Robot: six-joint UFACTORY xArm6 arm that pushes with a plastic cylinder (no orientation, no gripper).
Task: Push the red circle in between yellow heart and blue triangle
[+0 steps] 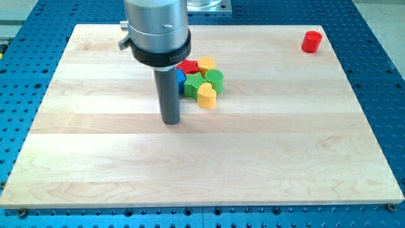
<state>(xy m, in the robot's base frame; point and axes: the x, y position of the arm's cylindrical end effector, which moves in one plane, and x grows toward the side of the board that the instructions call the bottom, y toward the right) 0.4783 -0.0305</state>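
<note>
The red circle [311, 41] stands alone near the board's top right corner. The yellow heart [207, 95] sits at the lower right of a tight cluster near the top middle. A blue block [180, 80], partly hidden by the rod, sits at the cluster's left; its shape cannot be made out. My tip [171, 120] rests on the board just left of and below the cluster, far left of the red circle.
The cluster also holds a red star [188, 66], a yellow block [206, 63], a green circle [214, 78] and a green block [192, 87]. The wooden board [95, 158] lies on a blue perforated table.
</note>
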